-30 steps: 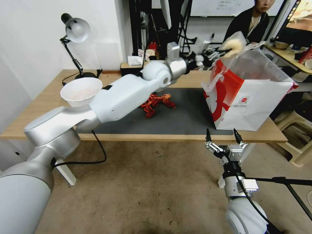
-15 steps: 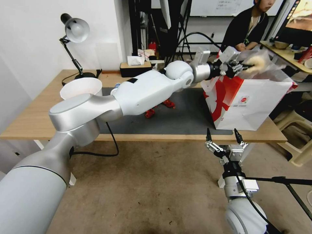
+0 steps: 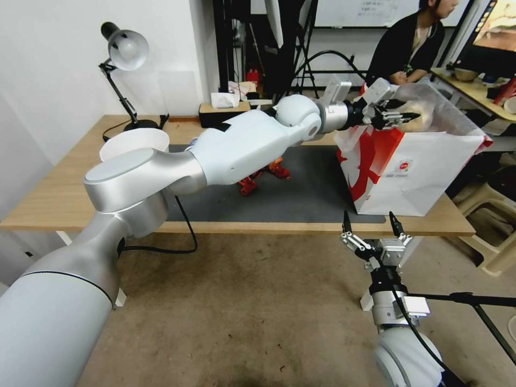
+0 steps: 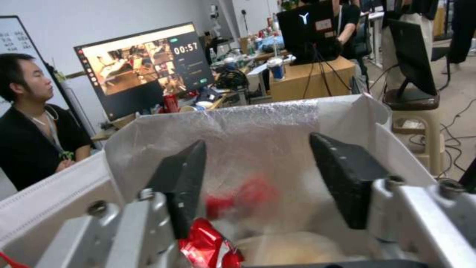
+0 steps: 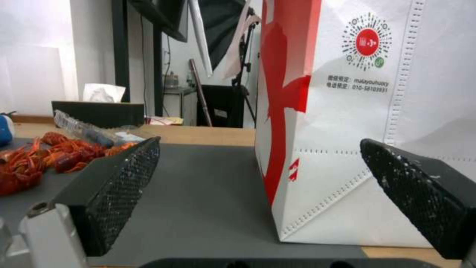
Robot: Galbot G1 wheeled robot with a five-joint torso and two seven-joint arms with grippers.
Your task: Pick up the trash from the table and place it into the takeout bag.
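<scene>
The takeout bag (image 3: pixel 414 172) stands open at the right end of the table (image 3: pixel 64 177), white with red sides. My left gripper (image 3: pixel 400 114) reaches into its mouth, open and holding nothing. In the left wrist view the left gripper (image 4: pixel 263 186) hangs over the clear liner, with the pale bun (image 4: pixel 292 247) and a crumpled red piece (image 4: pixel 208 247) lying in the bag below it. Red shell leftovers (image 3: pixel 258 174) remain on the grey mat (image 3: pixel 312 193), and a white bowl (image 3: pixel 134 145) sits behind my left arm. My right gripper (image 3: pixel 371 226) waits open in front of the table's front edge, facing the bag (image 5: pixel 357 111).
A desk lamp (image 3: pixel 126 51) and a tissue box (image 3: pixel 226 110) stand at the back of the table. A seated person (image 3: pixel 414 40) is behind the bag. A plastic stool (image 3: pixel 494 215) is to the right, and a dark stand bar (image 3: pixel 467 298) crosses near my right arm.
My left arm swung right with the bun, lowered over the bag's mouth and opened. The bun now lies inside the bag. The right arm has stayed put.
</scene>
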